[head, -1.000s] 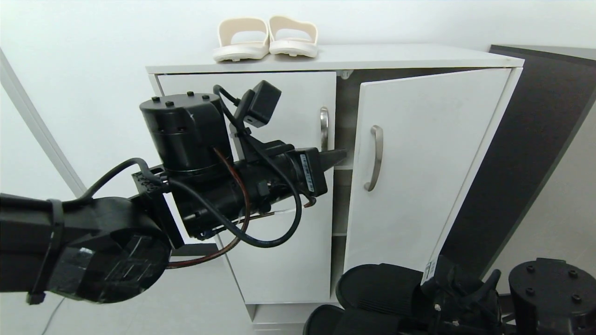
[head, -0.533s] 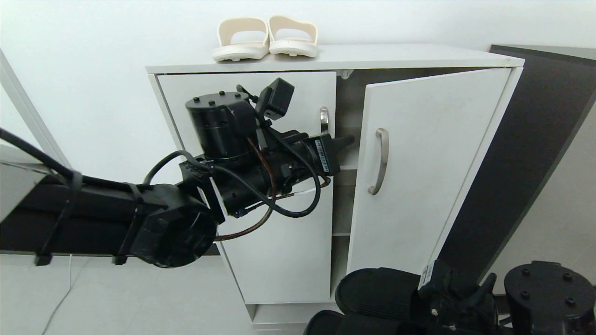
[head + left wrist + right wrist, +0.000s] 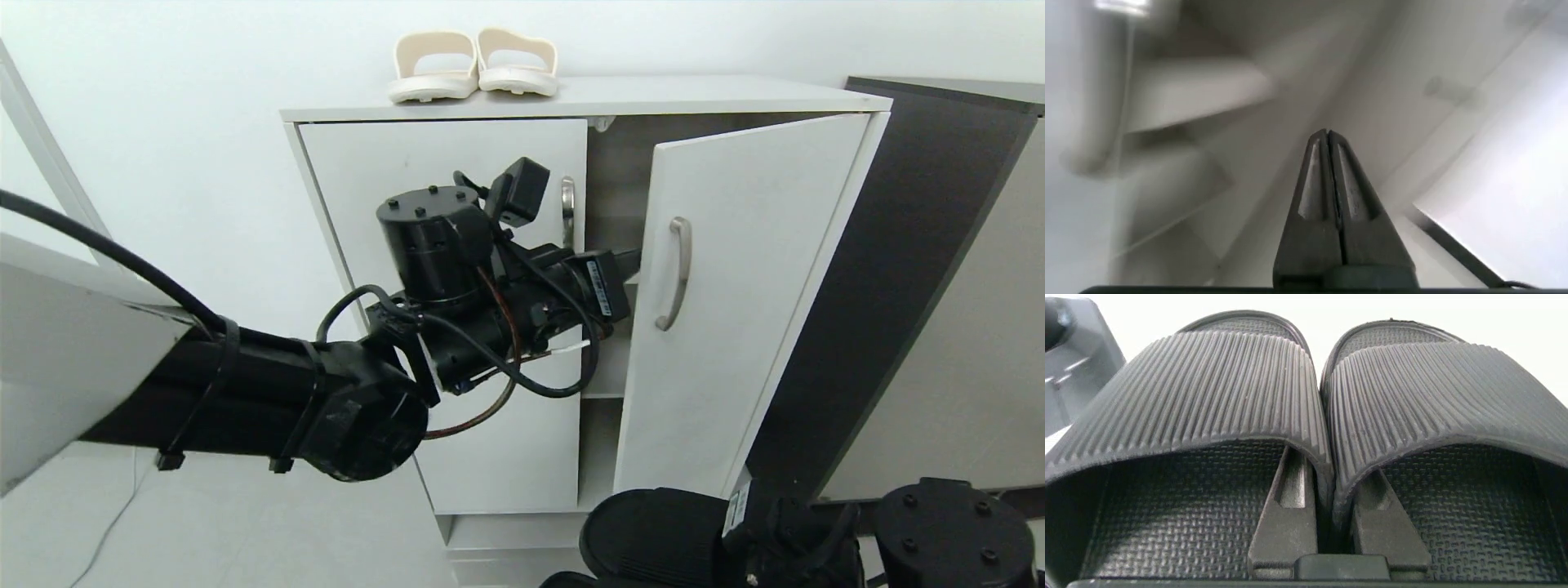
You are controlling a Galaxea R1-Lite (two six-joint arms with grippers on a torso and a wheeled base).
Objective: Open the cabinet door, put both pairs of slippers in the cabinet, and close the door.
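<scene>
**R door ajar, black pair in right hand, cream pair up top**

The white cabinet [image 3: 735,91] stands against a pale wall, w/ a dark unit [image 3: 898,245] just beside it on the robot's right. Its right door [image 3: 743,327] is swung partway out, leaving a dark gap at the centre where shelf edges [image 3: 604,396] show inside. The left door [image 3: 367,180] sits flush and closed.

The left arm stretches across the front of the closed door. The left hand [image 3: 630,259] is at the gap, right by the inner edge of the open door (contact w/ the door can't be made out). In the left wrist view its two fingers [image 3: 1315,188] are pressed flat together, nothing between them.

The black slippers [image 3: 1315,416] sit low, near the cabinet's foot, below the open door in the head view. The right hand [image 3: 1331,482] has one finger under each strap and pinches the pair's two adjoining inner sides, so both are held side by side.

The cream slippers [image 3: 476,65] rest on the cabinet top, toward its left end, side by side and touching.

Each door carries a metal bar handle: right handle [image 3: 674,273], left handle [image 3: 567,208], the latter just above the left hand.
</scene>
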